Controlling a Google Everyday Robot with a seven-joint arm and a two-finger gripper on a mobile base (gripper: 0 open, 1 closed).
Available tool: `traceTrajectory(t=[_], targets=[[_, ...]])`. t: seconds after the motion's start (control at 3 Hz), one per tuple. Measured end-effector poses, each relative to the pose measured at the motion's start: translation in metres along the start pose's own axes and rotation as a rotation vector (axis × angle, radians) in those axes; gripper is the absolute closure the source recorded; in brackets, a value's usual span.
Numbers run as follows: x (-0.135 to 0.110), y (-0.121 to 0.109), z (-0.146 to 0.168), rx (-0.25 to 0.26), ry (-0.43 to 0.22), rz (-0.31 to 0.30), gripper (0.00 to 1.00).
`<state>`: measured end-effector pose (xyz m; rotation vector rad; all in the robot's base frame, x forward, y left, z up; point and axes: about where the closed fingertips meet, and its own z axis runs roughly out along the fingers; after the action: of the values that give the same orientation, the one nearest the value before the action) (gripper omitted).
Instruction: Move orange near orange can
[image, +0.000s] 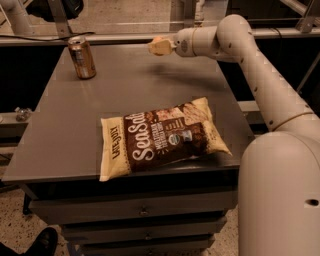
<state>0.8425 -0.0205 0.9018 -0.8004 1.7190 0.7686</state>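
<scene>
While the snack bag (165, 137) lies near on the desk (60, 145), the orange can (82, 57), copper-sided and silver-rimmed, stands upright far left. Well right of it, above the desk's far side, the claw (159, 46) grips the orange (158, 40), a small, pale, rounded lump.

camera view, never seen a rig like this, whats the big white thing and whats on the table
The big white shape at the right is a robot's body, and the jointed white arm grows out of it. There is only one picture, from one camera looking down over the table; where it is mounted is not known. The arm reaches across to the far side, where its gripper hangs above the grey table. It holds the orange. On the table stand an orange can, upright at the far left corner, and a brown-and-cream snack bag, lying flat near the front edge.
</scene>
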Motion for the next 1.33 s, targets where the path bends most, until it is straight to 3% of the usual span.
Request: traceTrajectory(t=[0.33, 0.67, 1.0, 1.33], targets=[[-0.021, 0.05, 0.016, -0.128, -0.004, -0.074, 1.0], [-0.034, 0.097, 0.032, -0.214, 0.032, -0.188, 1.0], [-0.036, 0.135, 0.051, -0.256, 0.088, -0.298, 1.0], [-0.029, 0.153, 0.072, -0.257, 0.133, -0.362, 1.0]])
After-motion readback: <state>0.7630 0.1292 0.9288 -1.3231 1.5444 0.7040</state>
